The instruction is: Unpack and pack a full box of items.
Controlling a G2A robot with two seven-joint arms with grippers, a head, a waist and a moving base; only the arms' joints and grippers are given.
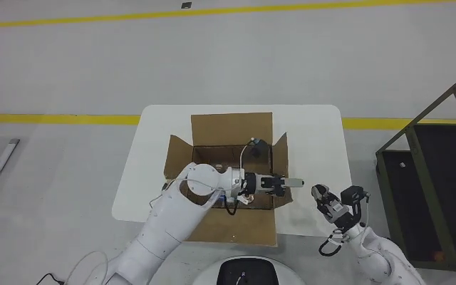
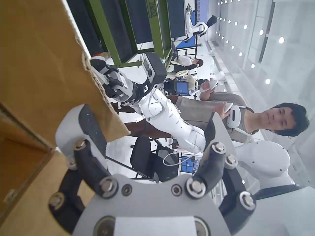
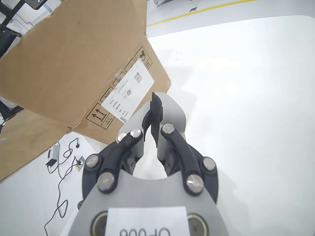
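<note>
Table [image 1: 313, 135]: the white surface you work over; the box stands at its middle.
Box [image 1: 231, 128]: brown cardboard with all four flaps folded out. Your right wrist view shows its labelled side wall.
Left gripper [image 1: 291, 183]: reaches across the open box to the right flap [image 2: 49, 50]. Its fingers [image 2: 83, 124] are spread wide, the flap's corner between them, nothing pinched.
Right gripper [image 1: 320, 193]: over bare table just beside the box's right side, fingers [image 3: 155, 109] pressed together on nothing.
</note>
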